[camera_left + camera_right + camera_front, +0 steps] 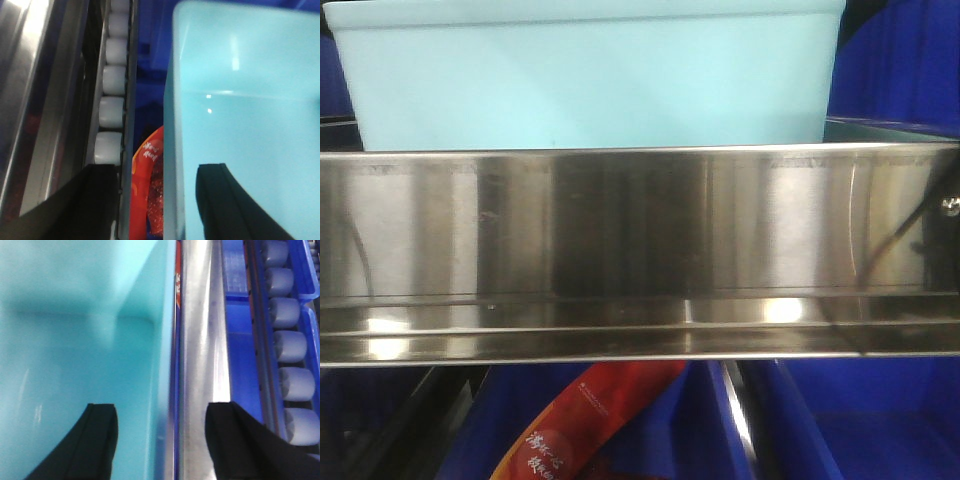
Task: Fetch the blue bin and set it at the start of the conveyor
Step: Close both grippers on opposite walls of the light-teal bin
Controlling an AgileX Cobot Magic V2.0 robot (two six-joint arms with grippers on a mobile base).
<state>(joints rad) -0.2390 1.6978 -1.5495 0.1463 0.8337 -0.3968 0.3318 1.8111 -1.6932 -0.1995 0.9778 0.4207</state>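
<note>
The pale aqua-blue bin (590, 80) stands above the steel shelf, filling the top of the front view. My left gripper (160, 170) is open and straddles the bin's (240, 115) left wall: one finger inside the tub, the other outside over the roller rail. My right gripper (162, 407) is open and straddles the bin's (75, 350) right wall: one finger inside, the other outside over the steel edge. Neither pair of fingers touches the wall. The conveyor start is out of view.
A shiny stainless-steel shelf (640, 250) spans the front view below the bin. Rows of pale rollers (112, 100) (292, 345) flank the bin. Dark royal-blue crates (880, 420) (240, 355) lie around and below. A red snack packet (590, 420) (145, 190) lies underneath.
</note>
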